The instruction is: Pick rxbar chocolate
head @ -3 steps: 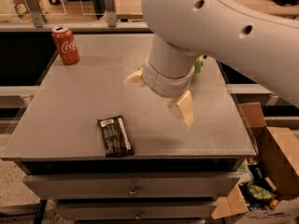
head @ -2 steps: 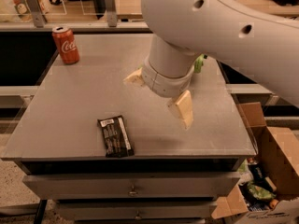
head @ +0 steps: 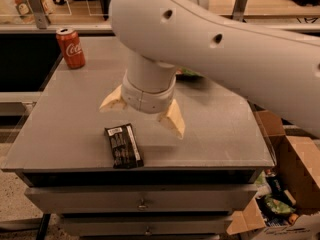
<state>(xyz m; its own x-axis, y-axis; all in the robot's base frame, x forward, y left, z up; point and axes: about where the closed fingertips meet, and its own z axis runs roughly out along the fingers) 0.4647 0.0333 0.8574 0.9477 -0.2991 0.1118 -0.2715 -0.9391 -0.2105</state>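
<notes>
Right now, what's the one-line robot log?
rxbar chocolate: flat on table, ungrasped | gripper: open, hovering just beyond it | soda can: far-left corner

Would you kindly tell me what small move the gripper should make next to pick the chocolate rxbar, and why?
Probably ease the gripper a little toward the front edge of the table while lowering it. It is open and holds nothing, and the rxbar chocolate lies flat and untouched, nearer that edge than the fingertips.
</notes>
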